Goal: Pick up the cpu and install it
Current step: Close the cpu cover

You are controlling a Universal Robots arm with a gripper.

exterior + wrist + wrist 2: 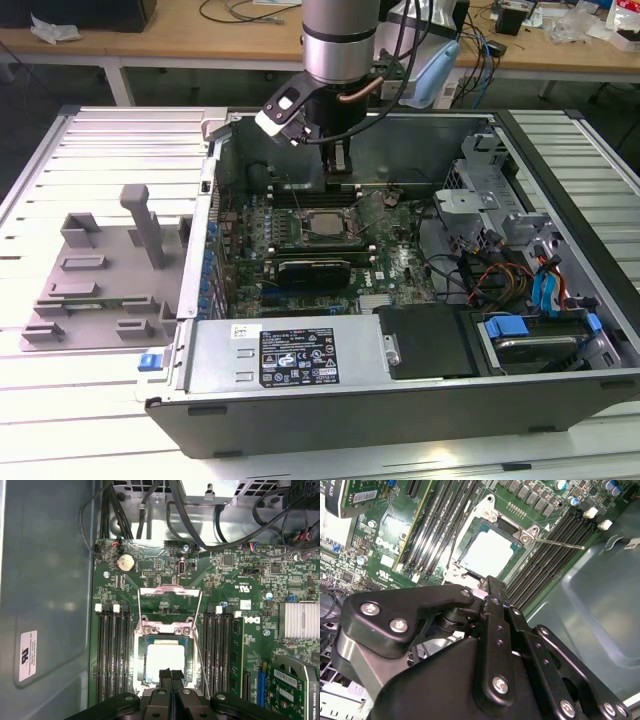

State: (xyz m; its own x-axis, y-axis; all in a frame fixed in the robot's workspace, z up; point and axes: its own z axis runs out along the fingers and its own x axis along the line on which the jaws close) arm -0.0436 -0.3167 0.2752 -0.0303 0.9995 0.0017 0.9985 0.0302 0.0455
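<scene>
Fingertips (164, 676) of your gripper (170, 673) are pressed together, holding nothing, just above the cpu (165, 659). Below them, that chip lies flat in its socket (141, 652), whose bracket (169, 597) stands flipped open beyond it, inside the open computer case (400, 415).

- Above the cpu (165, 661) the way lies open to my gripper (170, 674).
- An open bracket (169, 599) stands just beyond it.
- Memory slots (112, 655) flank it, and the case wall (50, 580) rises nearby.
</scene>
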